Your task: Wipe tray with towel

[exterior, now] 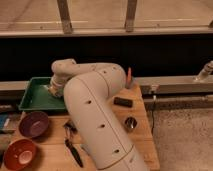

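The green tray lies at the table's back left, its right part covered by my arm. My white arm bends down from the right, and its gripper sits low over the tray's floor near the right side. The towel is hidden: nothing whitish shows apart from the arm's pale end.
A purple bowl and an orange-red bowl stand in front of the tray. A black-handled tool lies beside my arm. A black block, a small metal cup and a red upright item occupy the wooden table's right side.
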Available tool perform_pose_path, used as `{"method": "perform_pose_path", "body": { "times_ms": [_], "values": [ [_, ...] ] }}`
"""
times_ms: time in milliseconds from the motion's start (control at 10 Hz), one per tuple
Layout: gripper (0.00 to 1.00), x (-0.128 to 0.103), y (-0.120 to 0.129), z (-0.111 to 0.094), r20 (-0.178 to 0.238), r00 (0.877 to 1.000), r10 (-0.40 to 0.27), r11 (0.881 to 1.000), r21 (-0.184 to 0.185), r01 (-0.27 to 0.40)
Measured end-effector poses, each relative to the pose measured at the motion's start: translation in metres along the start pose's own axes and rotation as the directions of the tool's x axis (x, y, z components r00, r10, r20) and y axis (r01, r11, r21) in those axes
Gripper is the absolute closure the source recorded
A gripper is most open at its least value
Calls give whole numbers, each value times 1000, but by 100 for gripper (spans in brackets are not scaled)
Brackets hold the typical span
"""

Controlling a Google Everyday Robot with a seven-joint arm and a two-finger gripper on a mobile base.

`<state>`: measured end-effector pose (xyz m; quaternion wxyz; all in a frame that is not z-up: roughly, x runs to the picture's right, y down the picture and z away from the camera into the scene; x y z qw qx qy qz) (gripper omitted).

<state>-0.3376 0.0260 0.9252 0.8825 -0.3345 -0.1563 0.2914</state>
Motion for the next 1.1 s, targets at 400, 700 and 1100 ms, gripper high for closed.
{"method": "perform_pose_path", "body": {
  "times_ms": [400, 700, 1100],
  "values": [
    [100, 41, 49, -16, -32, 999, 0, 1000, -6, 0],
    [100, 77, 33, -43, -24, 997, 72, 997, 36, -72],
    [100, 72, -29, -51, 2, 990, 143, 988, 61, -143]
  ]
}}
